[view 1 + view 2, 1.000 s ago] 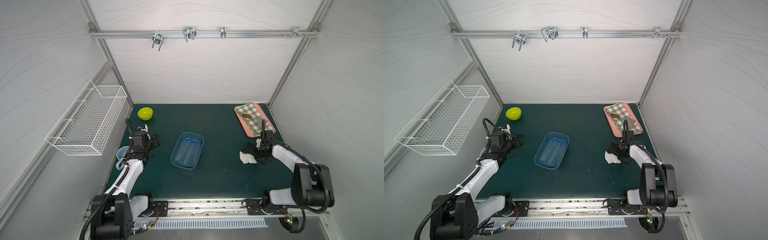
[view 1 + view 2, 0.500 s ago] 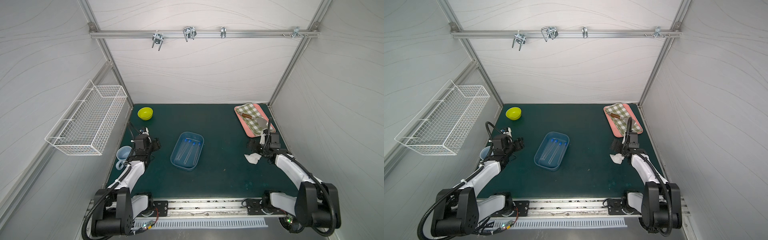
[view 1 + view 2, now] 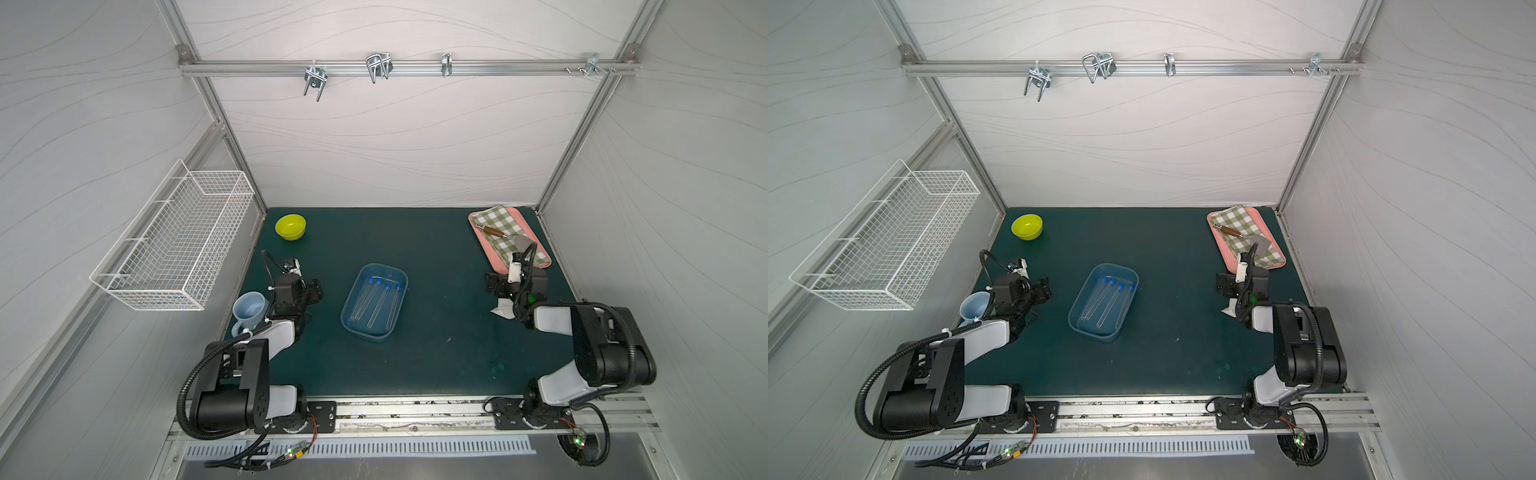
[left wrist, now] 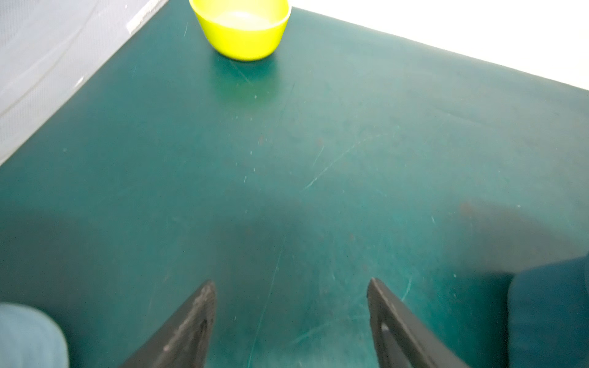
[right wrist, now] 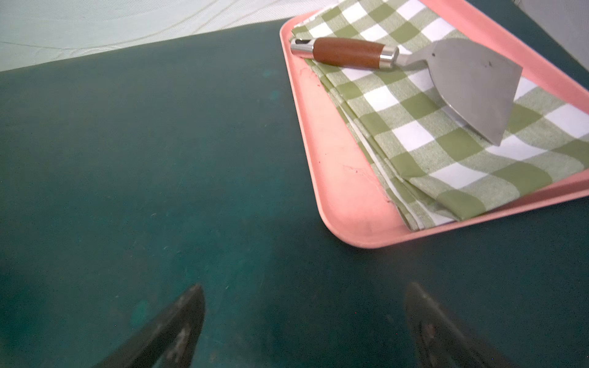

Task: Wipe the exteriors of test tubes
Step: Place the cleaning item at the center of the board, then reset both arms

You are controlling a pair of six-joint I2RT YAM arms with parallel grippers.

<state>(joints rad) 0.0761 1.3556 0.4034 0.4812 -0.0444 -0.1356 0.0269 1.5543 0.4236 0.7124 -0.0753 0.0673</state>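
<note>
We see four tubes (image 3: 376, 303) lying side by side in the blue tray (image 3: 365, 334), blue caps toward the far wall, rounded ends toward the robot. The tray sits near the middle of the green desk (image 3: 436, 353), well apart from both arms.

The left claw (image 4: 290, 282) hangs over bare desk to the tray's left. Its jaws stand well apart and grip nothing. A pale blue mug (image 3: 248, 307) stands just beside that arm at the desk's left edge, and a yellow bowl (image 3: 290, 226) sits farther back in the left corner.

The right claw (image 5: 304, 286) is over bare desk on the far side of the tray, jaws spread wide and empty. A crumpled white wipe (image 3: 500, 309) lies on the desk, partly hidden under that arm.

Beyond the claw a pink tray (image 5: 334, 191) carries a folded green-checked cloth (image 5: 446, 143), and a brown-handled metal tool (image 5: 446, 67) lies on the cloth.
</note>
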